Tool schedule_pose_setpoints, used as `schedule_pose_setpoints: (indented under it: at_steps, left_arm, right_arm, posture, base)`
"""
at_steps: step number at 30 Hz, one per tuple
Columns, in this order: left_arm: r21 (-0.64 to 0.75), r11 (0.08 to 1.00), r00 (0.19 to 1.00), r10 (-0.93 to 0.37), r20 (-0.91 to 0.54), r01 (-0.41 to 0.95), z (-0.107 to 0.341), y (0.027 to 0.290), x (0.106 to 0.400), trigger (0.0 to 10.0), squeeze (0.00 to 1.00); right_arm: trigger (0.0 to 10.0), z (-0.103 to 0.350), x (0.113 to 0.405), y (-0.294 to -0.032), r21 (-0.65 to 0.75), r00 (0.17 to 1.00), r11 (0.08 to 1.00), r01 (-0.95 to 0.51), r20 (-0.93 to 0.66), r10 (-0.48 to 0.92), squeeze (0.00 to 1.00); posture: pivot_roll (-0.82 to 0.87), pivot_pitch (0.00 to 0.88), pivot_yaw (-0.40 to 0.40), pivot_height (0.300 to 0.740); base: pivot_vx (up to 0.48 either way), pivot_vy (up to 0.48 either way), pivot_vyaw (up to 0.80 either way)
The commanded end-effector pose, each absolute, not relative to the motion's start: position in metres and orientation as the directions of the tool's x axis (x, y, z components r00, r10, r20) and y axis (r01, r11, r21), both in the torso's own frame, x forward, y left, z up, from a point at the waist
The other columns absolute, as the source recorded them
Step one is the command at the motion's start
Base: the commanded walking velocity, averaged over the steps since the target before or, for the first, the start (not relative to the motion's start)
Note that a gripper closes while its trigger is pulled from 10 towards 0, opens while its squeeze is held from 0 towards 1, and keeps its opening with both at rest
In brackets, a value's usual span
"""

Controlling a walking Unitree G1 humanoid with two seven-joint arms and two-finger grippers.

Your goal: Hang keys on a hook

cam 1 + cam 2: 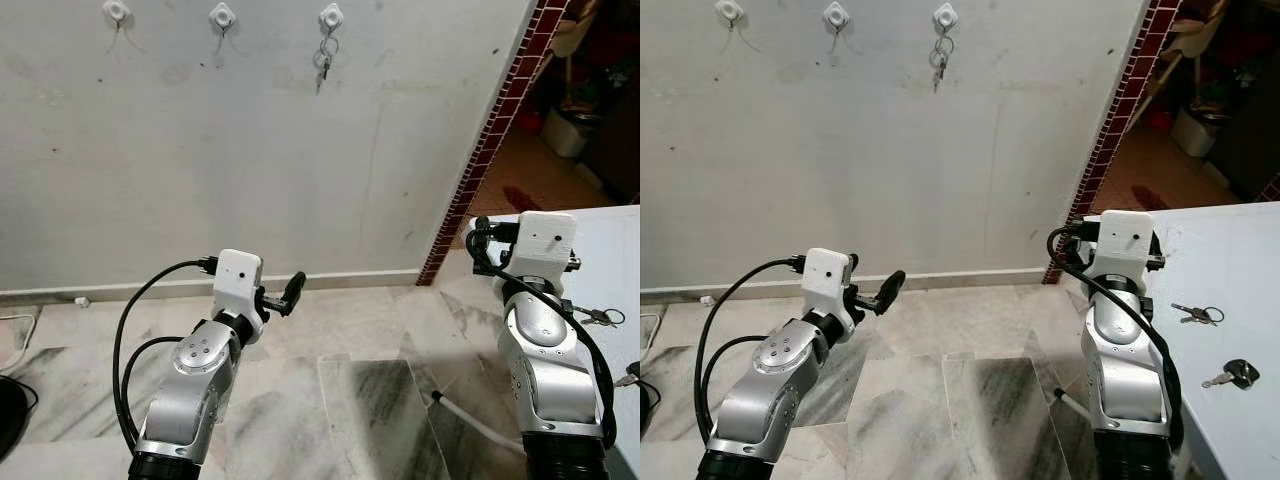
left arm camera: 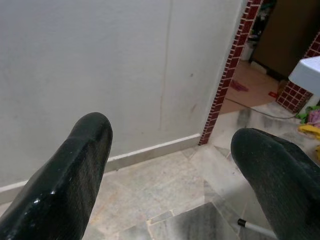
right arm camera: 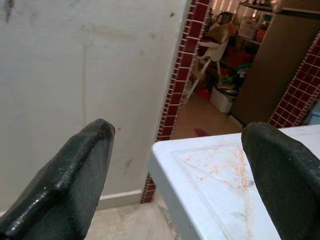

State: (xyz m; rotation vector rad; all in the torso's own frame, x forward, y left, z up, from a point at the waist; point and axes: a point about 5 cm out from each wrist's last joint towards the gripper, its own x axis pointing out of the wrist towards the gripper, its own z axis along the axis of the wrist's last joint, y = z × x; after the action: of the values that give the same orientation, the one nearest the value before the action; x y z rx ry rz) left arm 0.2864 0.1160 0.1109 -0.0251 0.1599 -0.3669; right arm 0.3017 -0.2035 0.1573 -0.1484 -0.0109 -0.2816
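Note:
Three white hooks are fixed high on the wall: a left hook (image 1: pixel 116 12), a middle hook (image 1: pixel 222 16) and a right hook (image 1: pixel 331 17). A bunch of keys (image 1: pixel 325 60) hangs from the right hook. On the white table (image 1: pixel 1240 270) to my right lie a small key set (image 1: pixel 1195 313) and a black-headed key (image 1: pixel 1232 373). My left gripper (image 2: pixel 170 145) is open and empty, held low in front of the wall, far below the hooks. My right gripper (image 3: pixel 180 145) is open and empty at the table's far left corner, pointing toward the wall.
A red-tiled wall edge (image 1: pixel 500 130) borders a doorway into a cluttered room (image 1: pixel 580 110). The floor is grey marble (image 1: pixel 350 400), with a white rod (image 1: pixel 480 425) lying on it. A cable (image 1: pixel 15 325) and a dark object (image 1: pixel 8 415) sit at far left.

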Motion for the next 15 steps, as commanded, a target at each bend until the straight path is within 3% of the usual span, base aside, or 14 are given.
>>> schedule_pose_setpoints:
  at_steps: [1, 5, 15]
  left_arm:
    - [-0.043, 0.938, 0.926, -0.345, -0.154, 0.343, 0.1112, 0.1171, 0.2881, 10.0, 0.00]
    - [-0.043, 0.939, 0.925, -0.345, -0.157, 0.343, 0.1108, 0.1168, 0.2880, 10.0, 0.00]
    - [-0.040, 0.939, 0.926, -0.342, -0.159, 0.340, 0.1111, 0.1181, 0.2894, 10.0, 0.00]
  right_arm:
    - [10.0, 0.1560, 0.3020, -0.1984, -0.139, 0.969, 0.959, 0.247, 0.022, -0.246, 0.00]
    - [10.0, 0.1567, 0.3018, -0.1942, -0.128, 0.974, 0.966, 0.225, 0.025, -0.224, 0.00]
    - [10.0, 0.1563, 0.3017, -0.1938, -0.123, 0.975, 0.967, 0.222, 0.021, -0.221, 0.00]
  posture:
    - [0.10, 0.000, -0.063, 0.740]
    - [0.10, 0.000, -0.063, 0.740]
    - [0.10, 0.000, -0.058, 0.740]
  base:
    - [0.000, 0.000, 0.00]
    - [0.000, 0.000, 0.00]
    - [-0.249, 0.000, 0.00]
